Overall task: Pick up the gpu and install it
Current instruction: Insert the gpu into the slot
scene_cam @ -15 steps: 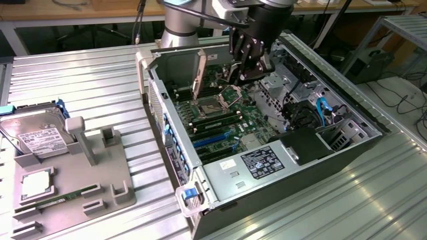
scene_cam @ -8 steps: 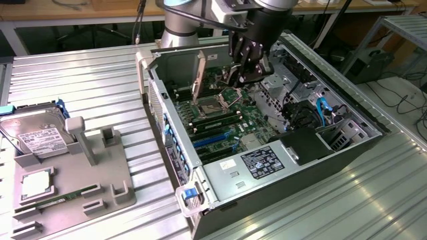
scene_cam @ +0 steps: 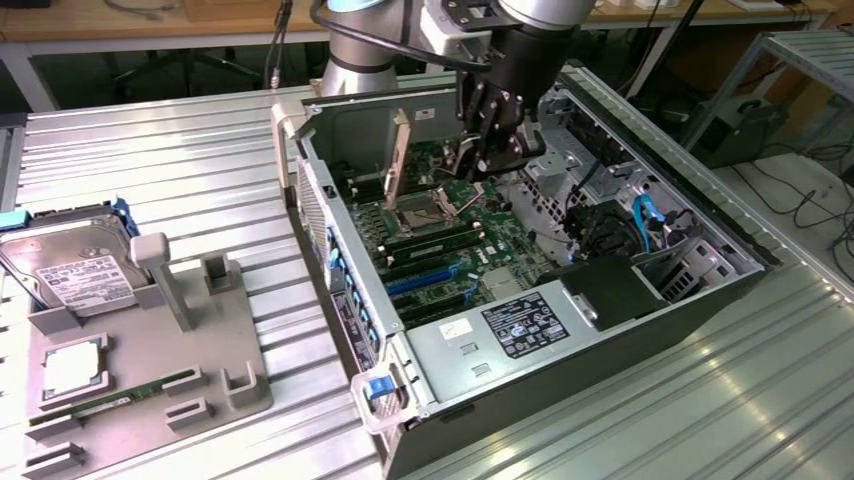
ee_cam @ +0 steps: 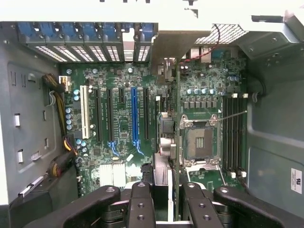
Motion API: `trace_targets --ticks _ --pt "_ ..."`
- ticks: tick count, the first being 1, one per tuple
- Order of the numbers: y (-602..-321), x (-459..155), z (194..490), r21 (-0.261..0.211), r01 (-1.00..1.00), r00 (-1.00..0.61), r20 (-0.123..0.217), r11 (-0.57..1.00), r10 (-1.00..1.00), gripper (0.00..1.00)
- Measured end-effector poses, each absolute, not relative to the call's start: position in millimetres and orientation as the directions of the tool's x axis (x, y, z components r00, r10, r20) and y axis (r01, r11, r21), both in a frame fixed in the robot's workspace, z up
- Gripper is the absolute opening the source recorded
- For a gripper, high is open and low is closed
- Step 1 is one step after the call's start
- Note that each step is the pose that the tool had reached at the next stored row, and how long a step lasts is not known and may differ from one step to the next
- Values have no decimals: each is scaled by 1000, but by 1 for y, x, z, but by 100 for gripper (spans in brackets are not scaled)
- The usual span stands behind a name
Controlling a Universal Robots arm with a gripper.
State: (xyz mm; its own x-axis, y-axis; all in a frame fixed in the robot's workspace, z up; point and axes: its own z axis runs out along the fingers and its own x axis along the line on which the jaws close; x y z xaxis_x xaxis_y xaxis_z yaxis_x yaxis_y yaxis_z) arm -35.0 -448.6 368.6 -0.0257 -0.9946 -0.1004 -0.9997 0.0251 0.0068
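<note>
Wide view first: the ribbed metal table point(scene_cam: 160, 170) carries everything. The open computer case point(scene_cam: 574, 385) lies on its side, from centre out to 4 o'clock in the exterior view. The arm point(scene_cam: 534, 40) reaches in from 12 o'clock. At 8 o'clock sits the grey holder point(scene_cam: 200, 340) with a hard drive point(scene_cam: 67, 265) on it. Inside the case the motherboard point(scene_cam: 501, 225) faces up.

And there's the gpu point(ee_cam: 176, 85), in the air above the board. From the wrist it shows edge-on, bracket end toward the rear wall with the blue tabs. The fingers point(scene_cam: 481, 150) are pinching the gpu at its other end, its thin edge running into the gap between them.

So pickup looks done; I'd call this the install leg, lining up. The card hangs just beside the processor socket point(ee_cam: 197, 142). The long blue slot point(ee_cam: 134, 114) lies apart from it, toward 7 o'clock of the fingers in the exterior view. By my read, seating calls for the card's lower edge square over a slot, bracket meeting the rear wall, card upright, then a straight push.
</note>
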Motion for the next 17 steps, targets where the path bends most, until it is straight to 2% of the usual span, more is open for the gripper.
trace_targets --ticks 6,11,17 --pt "-449 -37 362 -8 -1000 -24 -101 25 -995 28" --pt "-450 -37 359 -8 -1000 -24 -87 25 -996 28" --pt "-450 -37 358 -7 -1000 -24 -87 25 -996 28"
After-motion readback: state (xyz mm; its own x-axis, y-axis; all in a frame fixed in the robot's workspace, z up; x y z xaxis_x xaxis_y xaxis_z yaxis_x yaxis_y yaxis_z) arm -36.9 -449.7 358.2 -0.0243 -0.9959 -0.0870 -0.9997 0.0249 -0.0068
